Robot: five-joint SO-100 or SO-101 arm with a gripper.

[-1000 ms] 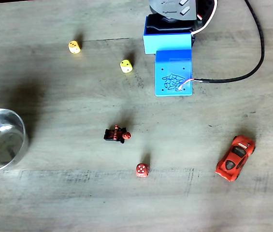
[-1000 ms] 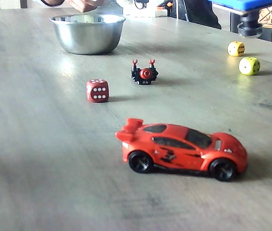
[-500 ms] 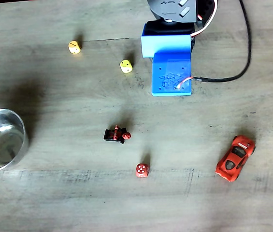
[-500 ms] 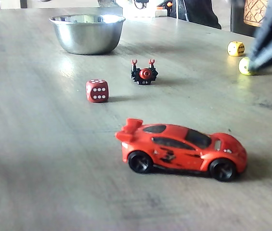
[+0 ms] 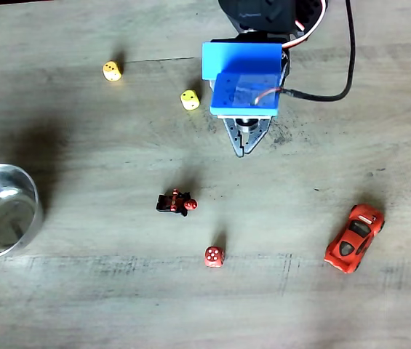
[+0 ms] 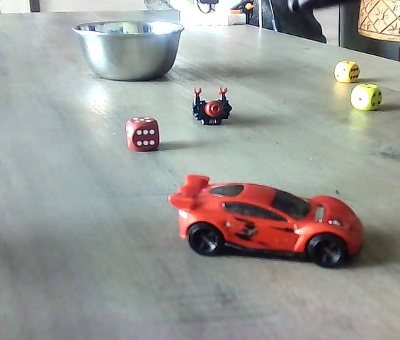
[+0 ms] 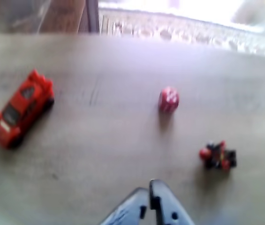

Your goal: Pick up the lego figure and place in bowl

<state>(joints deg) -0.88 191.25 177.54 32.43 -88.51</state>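
The lego figure [image 5: 176, 203], black with a red head, lies on its side on the wooden table in both fixed views [image 6: 212, 108]. The wrist view shows the figure [image 7: 218, 157] at the lower right, blurred. My gripper [image 5: 241, 150] hangs under the blue wrist block, above and to the right of the figure, well apart from it. Its jaws are shut with nothing between them, and its fingertips [image 7: 162, 202] enter the wrist view from the bottom edge. The steel bowl [image 5: 32, 190] stands at the left edge, and it appears far back in the side view [image 6: 129, 57].
A red die [image 5: 214, 256] [image 6: 143, 133] [image 7: 168, 100] sits just beyond the figure. A red toy car [image 5: 354, 238] [image 6: 267, 221] [image 7: 20, 108] is off to the right. Two yellow dice [image 5: 190, 99] [image 5: 112, 70] lie near the arm's base. A black cable [image 5: 336, 87] trails to the right.
The blue wrist block has tipped forward and shifted left, so the shut gripper tip now shows below it. In the side view the arm has left the frame. The objects have not moved.
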